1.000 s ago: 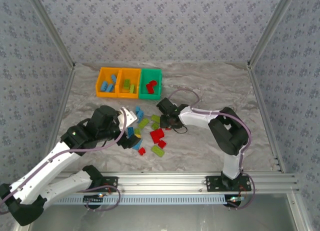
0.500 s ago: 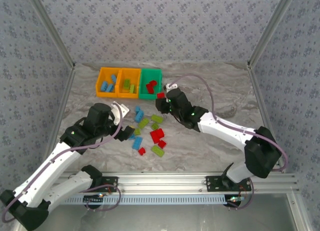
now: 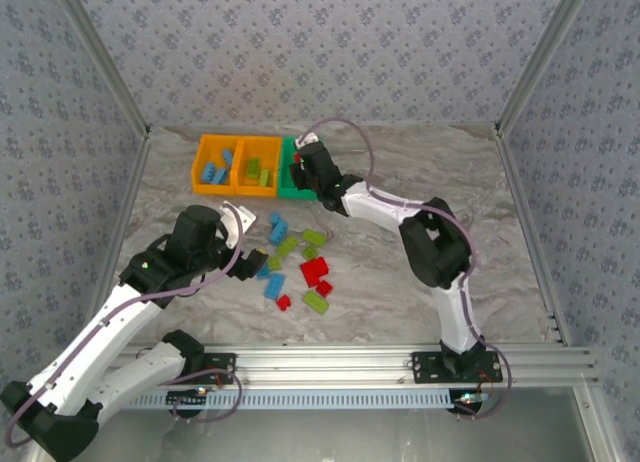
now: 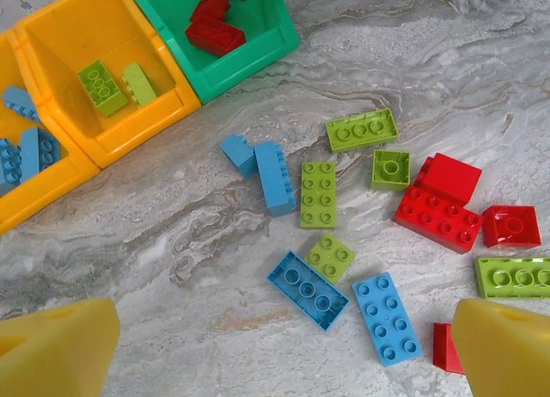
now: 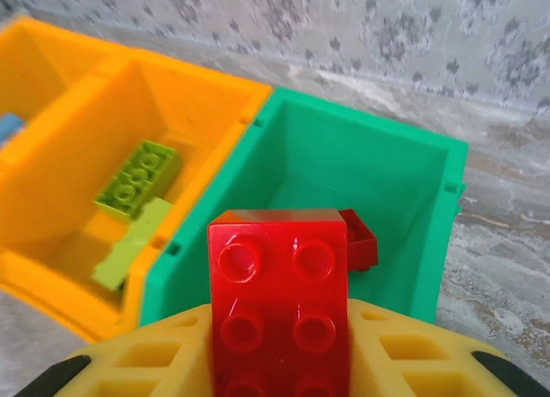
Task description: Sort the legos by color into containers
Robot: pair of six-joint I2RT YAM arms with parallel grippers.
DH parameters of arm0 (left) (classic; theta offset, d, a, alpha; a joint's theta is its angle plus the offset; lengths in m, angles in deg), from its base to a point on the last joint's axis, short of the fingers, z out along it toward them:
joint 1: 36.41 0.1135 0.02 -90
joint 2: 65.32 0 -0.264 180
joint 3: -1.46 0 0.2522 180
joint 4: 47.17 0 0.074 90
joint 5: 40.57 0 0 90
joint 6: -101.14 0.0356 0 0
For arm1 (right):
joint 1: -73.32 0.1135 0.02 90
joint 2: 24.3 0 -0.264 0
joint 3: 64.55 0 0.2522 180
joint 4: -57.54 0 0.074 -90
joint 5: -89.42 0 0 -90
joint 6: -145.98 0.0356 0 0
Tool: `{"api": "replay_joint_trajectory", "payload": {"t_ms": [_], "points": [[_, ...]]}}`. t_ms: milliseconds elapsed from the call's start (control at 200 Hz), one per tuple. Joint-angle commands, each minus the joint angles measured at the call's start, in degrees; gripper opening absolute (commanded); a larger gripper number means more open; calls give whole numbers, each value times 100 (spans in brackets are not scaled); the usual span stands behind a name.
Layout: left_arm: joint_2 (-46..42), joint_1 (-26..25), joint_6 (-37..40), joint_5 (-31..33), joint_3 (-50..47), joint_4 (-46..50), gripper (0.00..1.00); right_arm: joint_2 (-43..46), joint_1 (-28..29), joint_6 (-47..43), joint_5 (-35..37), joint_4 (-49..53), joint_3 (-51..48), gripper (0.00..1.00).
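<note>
A grey marbled table [image 3: 430, 172] stands between patterned walls. At the far side, the left orange bin [image 3: 197, 168] holds blue legos [image 3: 215, 167], the middle orange bin [image 3: 258, 139] lime legos [image 3: 256, 170], and the green bin [image 4: 258, 53] red legos [image 4: 212, 32]. The right arm reaches far-left, and the right gripper [image 3: 304, 168] clamps a red brick [image 5: 279, 302] over the green bin. The left gripper [image 3: 238, 223] hangs wide open above the loose legos [image 3: 300, 267].

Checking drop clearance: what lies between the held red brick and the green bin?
Nothing; right wrist view shows bare air from red brick to green bin.
</note>
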Motion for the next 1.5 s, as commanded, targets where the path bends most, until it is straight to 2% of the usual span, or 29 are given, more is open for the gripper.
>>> {"api": "replay_joint_trajectory", "payload": {"t_ms": [0,190,350,530,675,780,884,974,1129,1194,1354,1494], "points": [[1,69,-66,22,-26,-87,99,-463,-33,-209,453,527,684,41],[33,115,-80,-26,-20,-101,99,-881,-77,-189,711,1242,1524,53],[102,231,-142,-83,-37,-109,99,-554,-51,-150,669,1568,1520,55],[262,431,-696,14,-29,-417,99,912,33,-39,103,1445,261,60],[638,684,-2321,-59,376,-294,99,2351,41,72,-1251,1726,-892,69],[1155,680,-3500,-168,578,-394,94,3248,91,147,-2013,2093,-1583,75],[1873,680,-4118,-73,591,-846,88,3886,103,398,-2643,2363,-2136,81],[2735,688,-4518,0,864,-971,81,4355,108,683,-2797,2259,-2791,84],[4283,688,-4649,-149,1527,-1175,77,4898,43,1100,-2741,1802,-3642,90],[4776,681,-4662,4,1729,-1312,75,4983,9,1168,-2571,1832,-3744,92],[5708,697,-4608,501,2173,-1451,70,5038,-69,1237,-2593,1888,-3810,94],[6235,706,-4558,524,2469,-1386,61,5073,-82,1273,-2570,1831,-3888,95]]}}
